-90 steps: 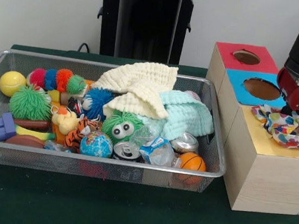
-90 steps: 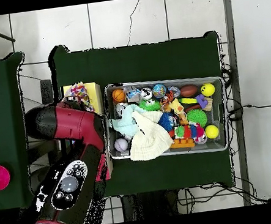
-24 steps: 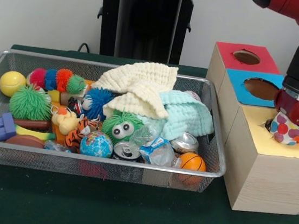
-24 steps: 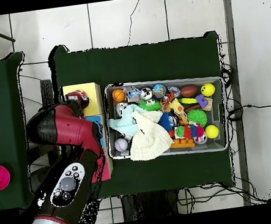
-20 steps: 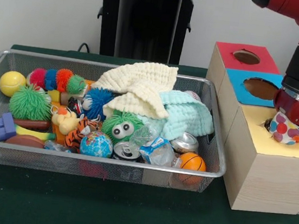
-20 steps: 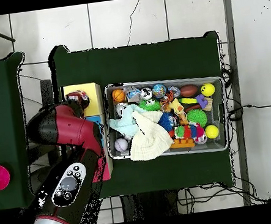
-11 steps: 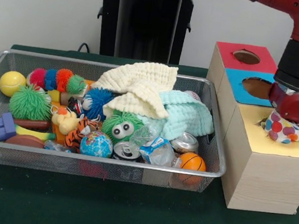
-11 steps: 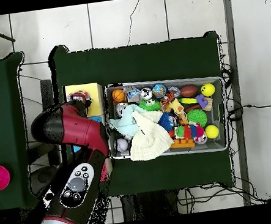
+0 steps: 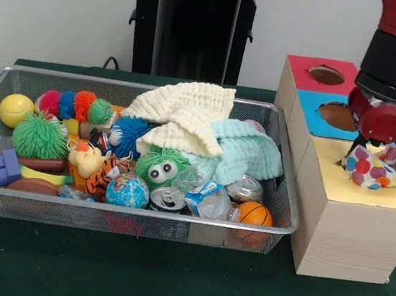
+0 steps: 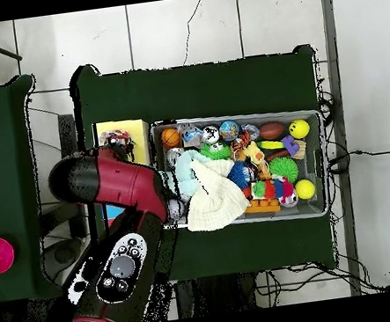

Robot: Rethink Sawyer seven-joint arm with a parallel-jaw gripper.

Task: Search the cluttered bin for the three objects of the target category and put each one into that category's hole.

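Start at the left of the front view: you see a silver wire-mesh bin (image 9: 275, 222) packed with toys, among them a yellow ball (image 9: 15, 110), a green spiky puffer ball (image 9: 40, 136) and a small globe ball (image 9: 128, 191). At the centre, a cream knitted cloth (image 9: 184, 116) lies draped over a mint-green cloth (image 9: 246, 152), probably hiding whatever sits beneath them. These two look like the same category as the cloth already on the box, so they are likely your remaining targets.

Move right and you reach the wooden sorting box (image 9: 346, 235) standing just beside the bin, its top split into a red panel (image 9: 325, 75), a blue panel (image 9: 334, 116) and a yellow panel (image 9: 345, 184). A white cloth with coloured polka dots (image 9: 382, 164) sits bunched on the yellow panel, apparently over that panel's hole and not yet pushed fully through.

The red and black arm (image 9: 393, 67) hangs directly above the cloth's left edge. Its gripper is visible below the wrist, but you cannot tell whether it grasps the fabric or has let go.
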